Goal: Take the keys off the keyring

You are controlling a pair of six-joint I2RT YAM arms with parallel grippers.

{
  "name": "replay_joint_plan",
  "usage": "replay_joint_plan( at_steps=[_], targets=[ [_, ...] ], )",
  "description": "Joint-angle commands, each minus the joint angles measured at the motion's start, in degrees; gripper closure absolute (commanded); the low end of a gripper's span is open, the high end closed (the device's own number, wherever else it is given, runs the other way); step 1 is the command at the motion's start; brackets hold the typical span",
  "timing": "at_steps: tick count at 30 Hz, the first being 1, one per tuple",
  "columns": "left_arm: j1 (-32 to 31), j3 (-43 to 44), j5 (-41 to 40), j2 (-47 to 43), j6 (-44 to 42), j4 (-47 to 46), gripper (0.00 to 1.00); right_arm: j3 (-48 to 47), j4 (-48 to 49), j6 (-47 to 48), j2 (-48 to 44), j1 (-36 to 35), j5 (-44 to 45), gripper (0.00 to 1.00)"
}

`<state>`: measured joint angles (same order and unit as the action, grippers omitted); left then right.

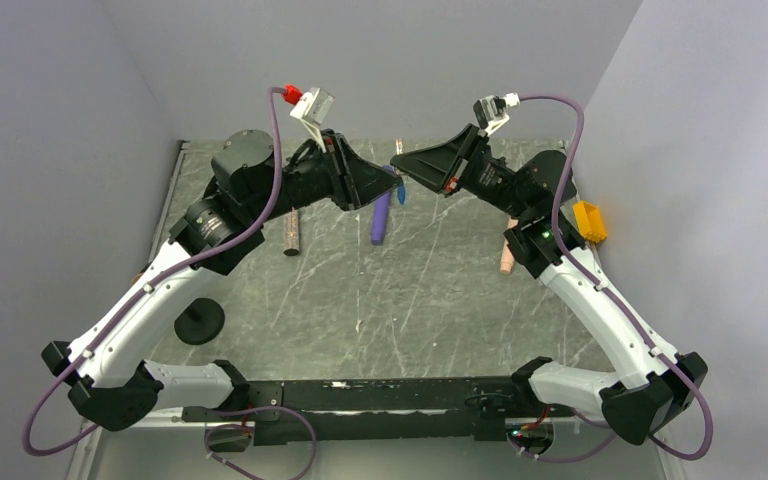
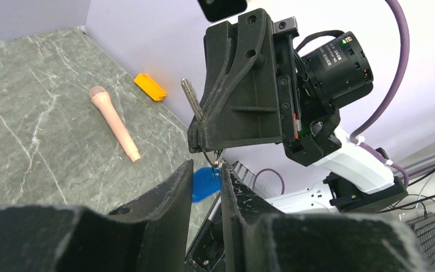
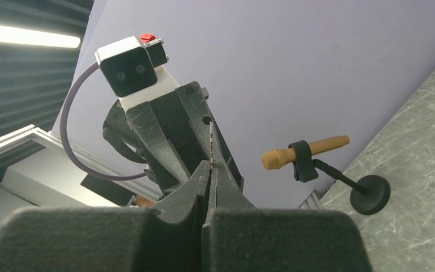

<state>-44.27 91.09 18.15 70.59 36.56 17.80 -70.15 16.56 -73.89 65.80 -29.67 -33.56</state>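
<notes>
In the left wrist view my right gripper (image 2: 204, 144) is shut on a thin grey key (image 2: 189, 97) that sticks up beside its fingers. A thin metal ring (image 2: 217, 162) hangs under it and carries the small blue tag of the keyring (image 2: 204, 184). My left gripper (image 2: 207, 170) is just below, its jaws a narrow gap apart, with the tag spanning that gap at the tips. In the top view both grippers meet in the air at the back middle, left (image 1: 392, 182) and right (image 1: 397, 160), with the blue tag (image 1: 401, 192) between them. In the right wrist view the key (image 3: 210, 141) shows edge-on above my shut right gripper (image 3: 208, 173).
A purple wand (image 1: 380, 217) lies on the table under the grippers. A brown cylinder (image 1: 292, 232) lies to the left and a peach cylinder (image 1: 507, 258) to the right. A yellow block (image 1: 590, 220) sits by the right wall. A black microphone stand base (image 1: 200, 320) stands at the left.
</notes>
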Motion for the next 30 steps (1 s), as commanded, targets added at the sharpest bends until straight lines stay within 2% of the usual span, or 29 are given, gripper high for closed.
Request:
replay_joint_plan(
  at_steps=[1, 11, 19, 25, 30],
  targets=[
    [0.23, 1.11, 0.3, -0.22, 0.65, -3.54, 0.72, -1.59, 4.22, 0.37, -0.87, -0.2, -1.02, 1.0],
    [0.26, 1.02, 0.31, -0.54, 1.14, -4.69, 0.73, -0.76, 5.44, 0.2, -1.27, -0.21, -1.11, 1.0],
    [0.54, 1.7, 0.93, -0.24, 1.8, -5.37, 0.79, 0.39, 8.24, 0.15, -1.58, -0.23, -2.12, 1.0],
    [0.9, 2.12, 1.99, -0.61, 2.68, -5.77, 0.69, 0.45, 8.03, 1.36, -2.08, -0.21, -1.6, 1.0],
    [1.23, 1.81, 2.37, -1.15, 3.42, -6.21, 0.67, 0.58, 8.91, 1.11, -1.98, -0.2, -1.73, 1.0]
  ],
)
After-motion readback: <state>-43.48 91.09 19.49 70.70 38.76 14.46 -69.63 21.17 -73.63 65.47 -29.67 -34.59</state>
